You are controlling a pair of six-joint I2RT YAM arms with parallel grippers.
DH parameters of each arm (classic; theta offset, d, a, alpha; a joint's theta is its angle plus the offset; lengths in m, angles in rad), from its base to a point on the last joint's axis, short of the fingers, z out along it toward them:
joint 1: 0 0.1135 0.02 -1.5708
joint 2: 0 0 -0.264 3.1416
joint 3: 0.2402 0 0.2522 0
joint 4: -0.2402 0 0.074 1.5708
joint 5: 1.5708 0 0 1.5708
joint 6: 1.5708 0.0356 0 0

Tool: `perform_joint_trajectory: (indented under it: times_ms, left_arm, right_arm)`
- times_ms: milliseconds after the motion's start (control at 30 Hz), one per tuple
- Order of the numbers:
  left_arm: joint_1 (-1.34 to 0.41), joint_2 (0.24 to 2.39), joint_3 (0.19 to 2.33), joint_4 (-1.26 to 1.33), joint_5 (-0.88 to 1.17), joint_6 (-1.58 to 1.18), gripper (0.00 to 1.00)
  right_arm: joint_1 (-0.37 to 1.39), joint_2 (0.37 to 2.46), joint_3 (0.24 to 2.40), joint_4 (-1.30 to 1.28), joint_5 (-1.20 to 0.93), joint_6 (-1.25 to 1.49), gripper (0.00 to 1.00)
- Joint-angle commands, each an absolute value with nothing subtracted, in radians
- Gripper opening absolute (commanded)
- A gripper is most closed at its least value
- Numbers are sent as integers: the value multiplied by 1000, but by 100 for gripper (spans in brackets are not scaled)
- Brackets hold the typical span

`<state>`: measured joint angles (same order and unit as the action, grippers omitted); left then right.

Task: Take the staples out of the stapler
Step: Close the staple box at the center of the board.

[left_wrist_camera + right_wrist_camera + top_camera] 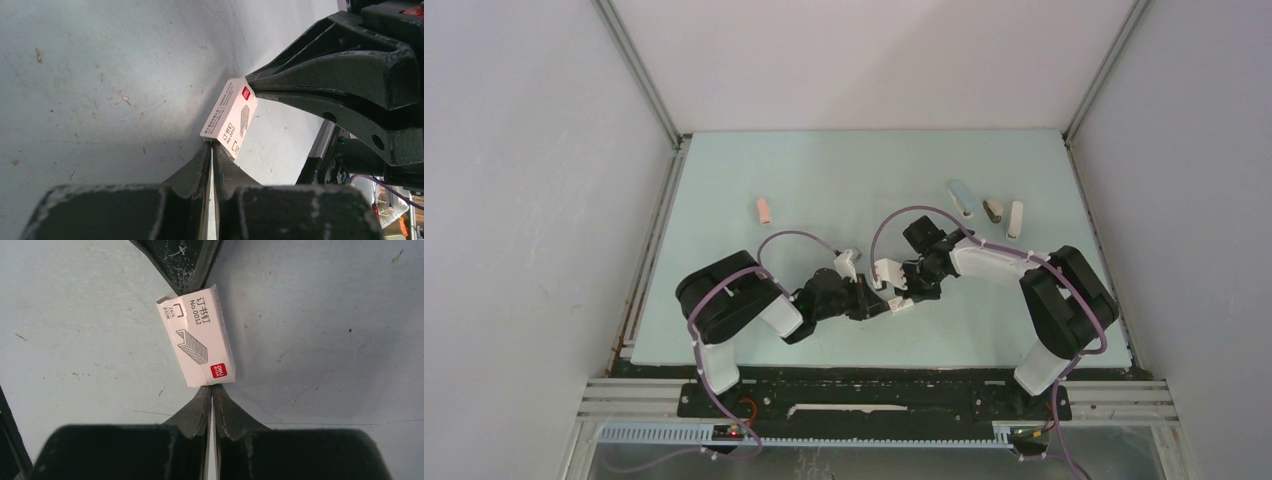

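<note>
Fingertips (199, 409) of right gripper (212, 390) are closed on one end of small white cardboard staple box (197, 335); opposite end is pinched by left gripper (212, 148). Staples cannot be made out. Beyond box: small pink stapler (764, 209) leftward, small white stapler (1016, 218) rightward.

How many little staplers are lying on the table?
4: pink stapler back left; blue stapler, grey stapler and white stapler in a row back right. Others may be hidden.

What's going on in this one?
Both arms are working on one small white cardboard staple box over the pale green table. The left gripper pinches one end and the right gripper the other, both almost fully closed. A pink stapler and three other small staplers lie apart at the far side. No loose staples show.
</note>
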<state>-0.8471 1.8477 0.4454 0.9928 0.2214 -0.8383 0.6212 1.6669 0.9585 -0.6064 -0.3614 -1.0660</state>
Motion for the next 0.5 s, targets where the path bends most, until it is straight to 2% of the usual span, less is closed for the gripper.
perform_joint_trajectory:
  times_ms: [0, 200, 300, 367, 467]
  left_arm:
    - [-851, 1868, 457, 941, 209, -813, 10]
    - [-834, 1787, 386, 913, 181, -784, 14]
    - [-831, 1707, 339, 874, 156, -750, 16]
    - [-829, 1633, 309, 827, 125, -722, 18]
    - [-827, 1472, 267, 697, 44, -663, 19]
  right_arm:
    - [626, 1667, 978, -593, -438, -1033, 12]
    - [536, 1627, 978, -602, -431, -1027, 13]
    - [479, 1575, 994, -690, -494, -1073, 19]
    - [447, 1539, 1010, -749, -531, -1106, 20]
    - [414, 1456, 1019, -775, -506, -1069, 27]
